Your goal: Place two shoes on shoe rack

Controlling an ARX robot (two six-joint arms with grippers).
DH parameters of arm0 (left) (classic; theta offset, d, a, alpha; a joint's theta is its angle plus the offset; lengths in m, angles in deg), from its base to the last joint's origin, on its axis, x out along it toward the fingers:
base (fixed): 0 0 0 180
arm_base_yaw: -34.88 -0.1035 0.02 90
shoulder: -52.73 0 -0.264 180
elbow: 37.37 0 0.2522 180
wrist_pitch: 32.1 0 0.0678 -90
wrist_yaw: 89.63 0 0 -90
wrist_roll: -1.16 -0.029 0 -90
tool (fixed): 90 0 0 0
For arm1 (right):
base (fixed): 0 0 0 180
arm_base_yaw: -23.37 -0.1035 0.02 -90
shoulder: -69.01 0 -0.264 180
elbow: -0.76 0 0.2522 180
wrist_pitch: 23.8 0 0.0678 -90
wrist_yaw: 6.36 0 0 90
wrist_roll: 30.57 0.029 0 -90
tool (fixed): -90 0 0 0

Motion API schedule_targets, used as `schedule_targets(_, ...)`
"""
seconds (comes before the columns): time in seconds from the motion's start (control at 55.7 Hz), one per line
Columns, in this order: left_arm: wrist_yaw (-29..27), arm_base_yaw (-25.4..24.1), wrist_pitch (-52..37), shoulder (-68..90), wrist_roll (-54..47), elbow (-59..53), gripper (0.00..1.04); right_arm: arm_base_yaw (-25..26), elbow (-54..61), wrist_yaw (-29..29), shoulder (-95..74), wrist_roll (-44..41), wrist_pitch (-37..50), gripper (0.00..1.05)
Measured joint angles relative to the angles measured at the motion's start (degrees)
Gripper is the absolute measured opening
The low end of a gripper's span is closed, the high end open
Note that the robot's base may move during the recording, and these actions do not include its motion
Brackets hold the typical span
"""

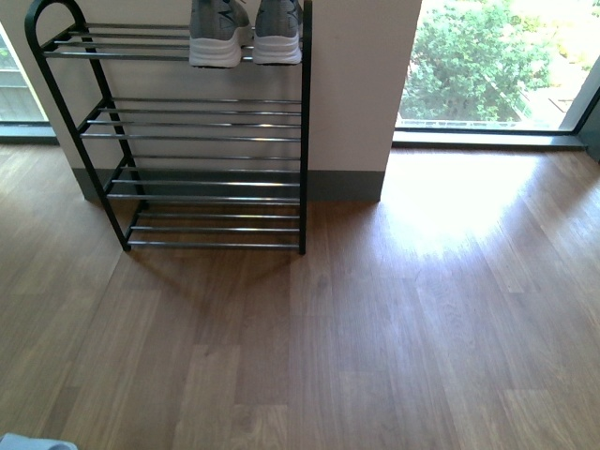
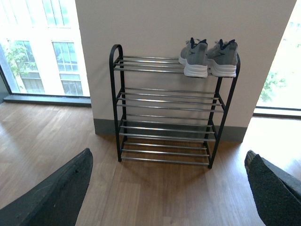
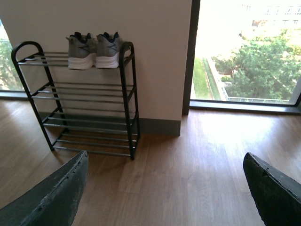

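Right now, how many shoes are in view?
3. Two sit side by side at the right end of the rack's top tier: left shoe, right shoe by the end post. None visible elsewhere.

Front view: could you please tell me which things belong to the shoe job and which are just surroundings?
Job: shoes, side by side on the top tier; rack.
Surroundings: sneakers already on the top tier; floor; wall; window.
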Motion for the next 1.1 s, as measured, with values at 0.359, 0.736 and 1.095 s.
schedule_targets(0.359, 0.0, 0.0, 0.0, 0.0, 0.0, 0.0, 0.95, 0.0, 0.0, 0.0, 0.0, 0.0, 0.0, 0.96)
schedule_targets(0.736, 0.0, 0.0, 0.0, 0.0, 0.0, 0.0, 0.95, 0.0, 0.0, 0.0, 0.0, 0.0, 0.0, 0.96)
schedule_targets(1.095, 0.0, 0.0, 0.0, 0.0, -0.1, 0.0, 0.95, 0.0, 0.0, 0.0, 0.0, 0.0, -0.1, 0.96)
